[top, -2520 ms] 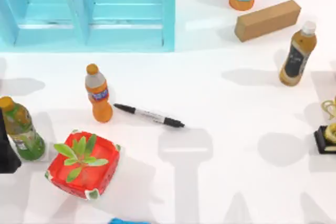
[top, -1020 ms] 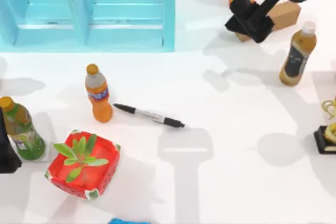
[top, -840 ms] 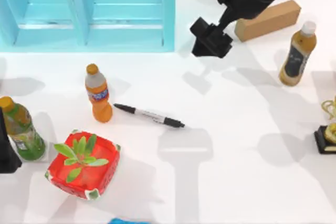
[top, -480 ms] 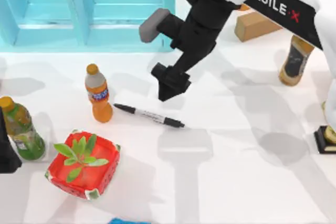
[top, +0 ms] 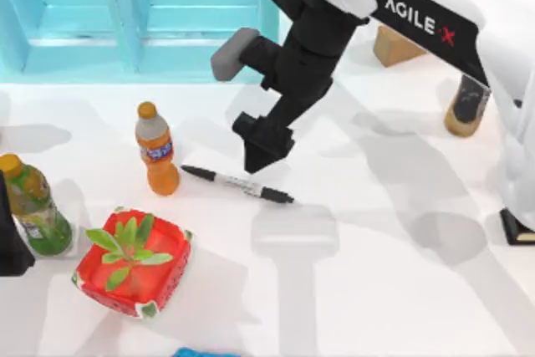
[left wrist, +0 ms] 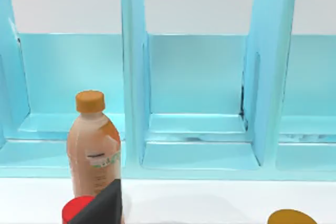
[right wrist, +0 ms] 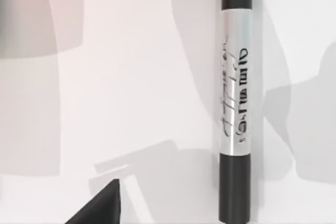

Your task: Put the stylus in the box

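Stylus [top: 238, 184] lying flat on the desk [top: 376, 232], just beneath your right pincer [top: 255, 159]; pincer opening cannot be told. Orange bottle [top: 155, 150] stands beside the stylus's far tip. Risk: an off-centre descent could roll the stylus away. Left pincer [top: 12, 244] parked.

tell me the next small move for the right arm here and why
Probably lower the right gripper a little further toward the stylus and centre over its barrel. The stylus lies flat on the table, unheld, beside the orange bottle; the gripper hangs just above its middle. The left gripper sits parked at the table's left edge.
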